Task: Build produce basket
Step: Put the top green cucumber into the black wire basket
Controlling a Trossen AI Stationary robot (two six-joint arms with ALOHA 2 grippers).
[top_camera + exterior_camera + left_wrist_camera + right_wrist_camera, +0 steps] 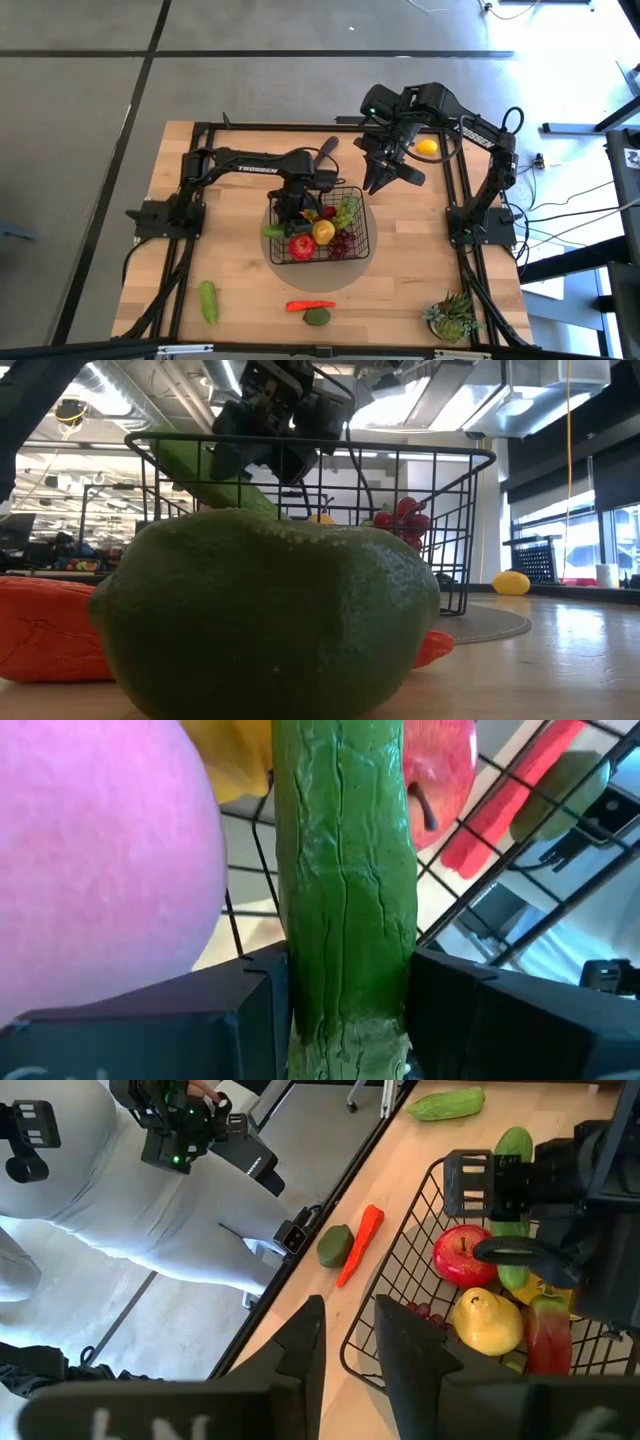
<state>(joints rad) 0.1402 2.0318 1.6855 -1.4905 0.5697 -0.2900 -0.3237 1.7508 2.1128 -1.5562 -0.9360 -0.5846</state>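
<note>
Cucumber (345, 910) sits pinched between the left pincer's (296, 205) two dark fingers, w/ its long axis running straight out from the pincer and down into the basket (352, 252). That axis is what the coming move turns on: in the low view the cucumber slants moderately, one end sticking out past the pincer at the rim, the other end low among the wires. So a release should tip it over onto the fruit already inside, I'd say. Left arm is the near one by far; it hangs right over the basket.

Right pincer (384, 168) hovers above the worktop (240, 290) off the basket's far right corner, fingers a little apart, nothing between them. A lemon (427, 147) lies just beside it near the worktop's far right edge.

In the basket: red apple (462, 1252), yellow pear-like fruit (487, 1320), green grapes (346, 212), dark red grapes (343, 241), and a pink peach (105, 870) near the cucumber.

- Cucumber skin: ridged, wrinkly, glossy plastic; long and cylindrical.
- Peach: matte, finely pebbled, round.
- Basket: thin black wire grid, open sides; stands on a round grey mat (362, 270).

Still outside on the near part of the worktop: second cucumber (208, 301), red chilli (310, 305), and a rounded dark green fruit w/ dimpled skin (317, 317) touching it. Spiky potted plant (453, 317) at the near right corner.
</note>
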